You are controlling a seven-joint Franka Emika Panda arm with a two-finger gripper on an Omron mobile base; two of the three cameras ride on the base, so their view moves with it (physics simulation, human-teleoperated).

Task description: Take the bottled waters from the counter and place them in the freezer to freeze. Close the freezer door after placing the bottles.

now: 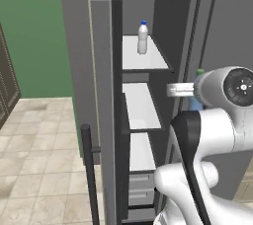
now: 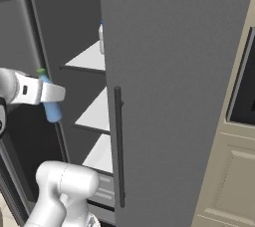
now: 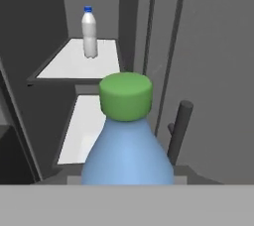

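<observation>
The gripper (image 2: 50, 93) clamps a blue-tinted bottle (image 3: 127, 155) with a green cap (image 3: 126, 95) — held upright just outside the open freezer (image 1: 163, 26), level with its middle shelf (image 1: 141, 105). On the top shelf (image 1: 143, 57) stands the whitish bottle (image 1: 143, 38) with a blue cap, upright near the back. The freezer door (image 1: 104, 95) stands wide open — its dark bar handle (image 1: 90, 169) facing the tiled floor (image 1: 39, 160).
</observation>
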